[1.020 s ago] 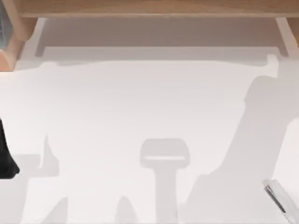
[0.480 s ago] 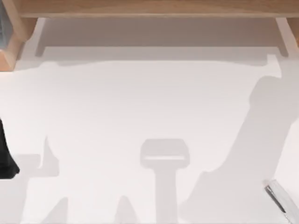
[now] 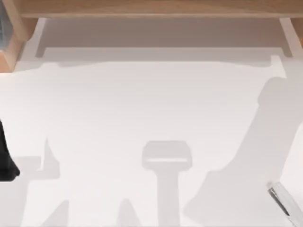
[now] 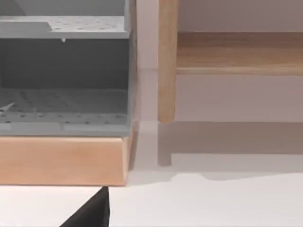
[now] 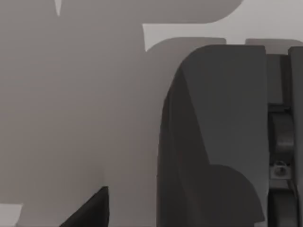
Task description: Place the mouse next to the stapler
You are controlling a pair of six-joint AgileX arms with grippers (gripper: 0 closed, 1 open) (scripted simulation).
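Observation:
The mouse is in view. A dark grey body with a wheel between two buttons, which looks like the mouse, lies close under my right wrist camera on the white table. A slim silver-and-grey piece pokes in at the top view's lower right edge; I cannot tell if it belongs to the stapler. A dark corner of my right gripper shows beside the grey body. My left arm sits at the table's far left edge, and a dark corner of the left gripper faces the back shelf.
A wooden shelf runs along the back of the white table. At the back left a grey perforated organiser stands on a wooden base, beside a wooden shelf post.
The right arm's shadow on the table has slid towards the right edge. The left arm and the silver piece have stayed put.

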